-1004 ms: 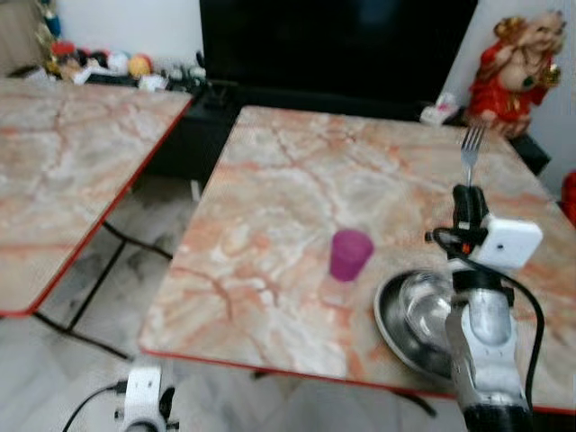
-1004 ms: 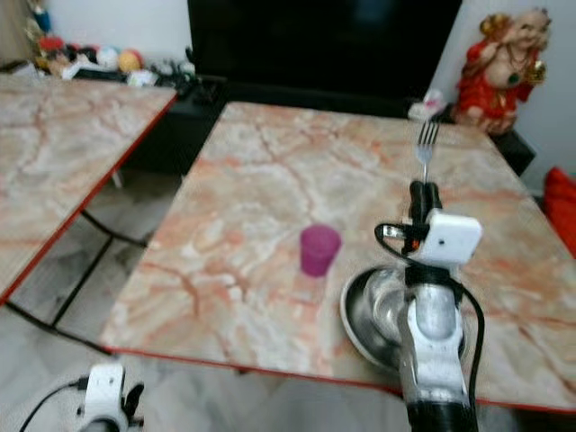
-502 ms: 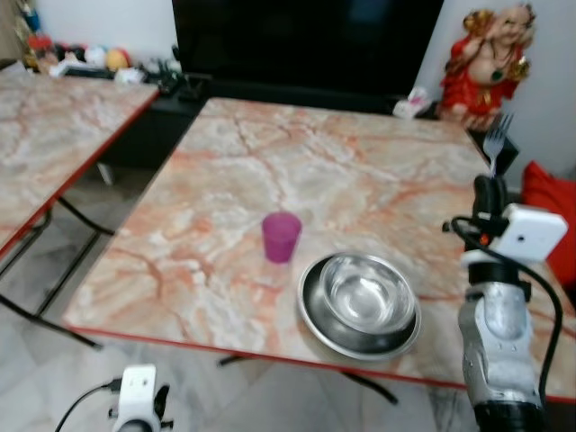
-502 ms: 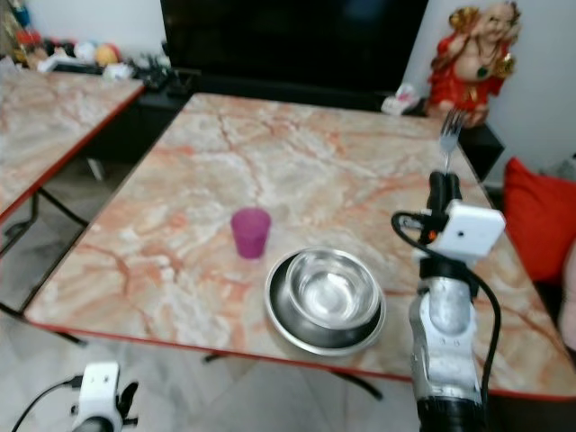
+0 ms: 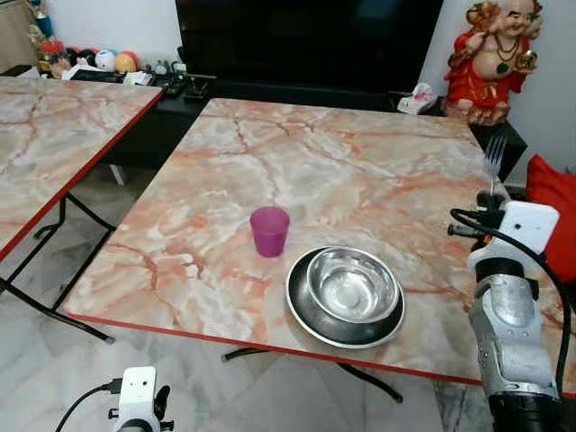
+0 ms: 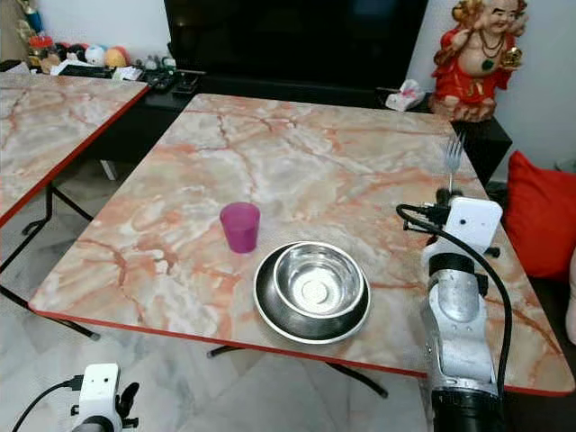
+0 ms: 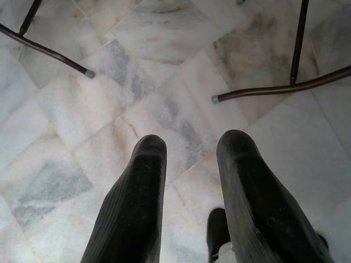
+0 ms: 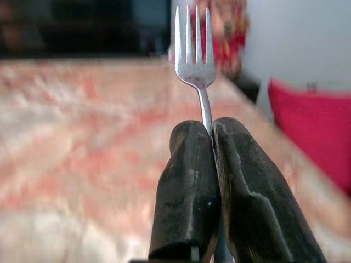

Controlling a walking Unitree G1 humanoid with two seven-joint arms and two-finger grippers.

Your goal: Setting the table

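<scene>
From the head views, the counter [image 5: 297, 171] carries a purple cup [image 5: 269, 230] just beside a steel bowl [image 5: 351, 284] nested in a plate [image 5: 310, 317], leaving bare marble to the bowl's right, probably where the fork [image 6: 453, 157] belongs.

In the left wrist view, the left pincer [image 7: 192, 159] hangs idle over floor tiles, its 2 fingers parted.

In the right wrist view, the right pincer [image 8: 211, 134] clamps the fork's stem, tines up, so it cannot slip.
</scene>
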